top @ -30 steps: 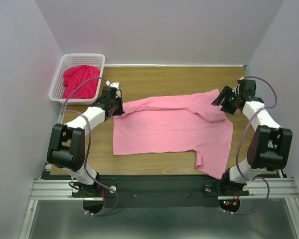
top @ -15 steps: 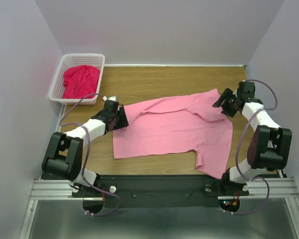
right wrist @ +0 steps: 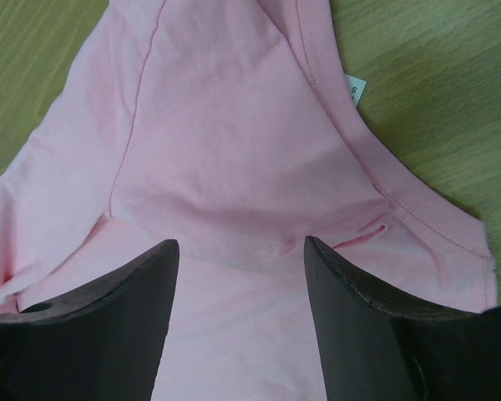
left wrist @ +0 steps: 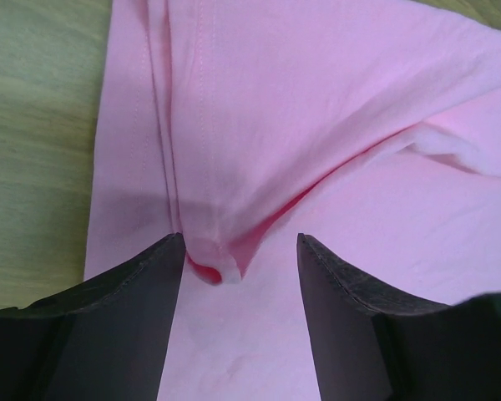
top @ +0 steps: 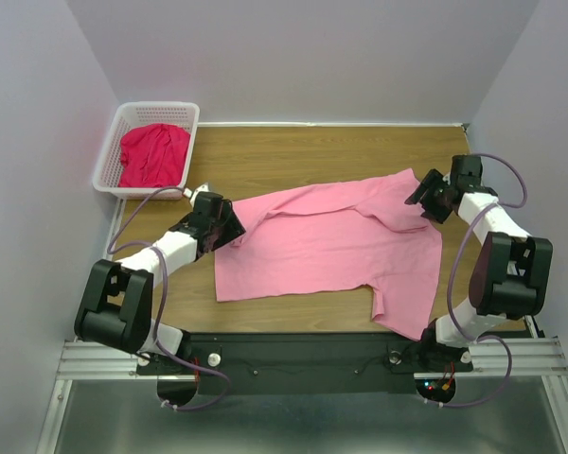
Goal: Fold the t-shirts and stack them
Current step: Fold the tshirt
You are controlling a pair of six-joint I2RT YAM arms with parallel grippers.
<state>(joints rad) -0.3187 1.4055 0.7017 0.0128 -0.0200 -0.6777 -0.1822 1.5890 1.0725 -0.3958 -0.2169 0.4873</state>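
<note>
While the pink t-shirt (top: 322, 246) lies on the table (top: 293, 156), its left corner folded over, the left gripper (left wrist: 238, 251) has just released it and, like the right gripper (right wrist: 242, 251), stands open; the next fold can probably begin.

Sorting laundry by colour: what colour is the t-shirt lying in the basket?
Crimson red t-shirt; top external view shows it best.
</note>
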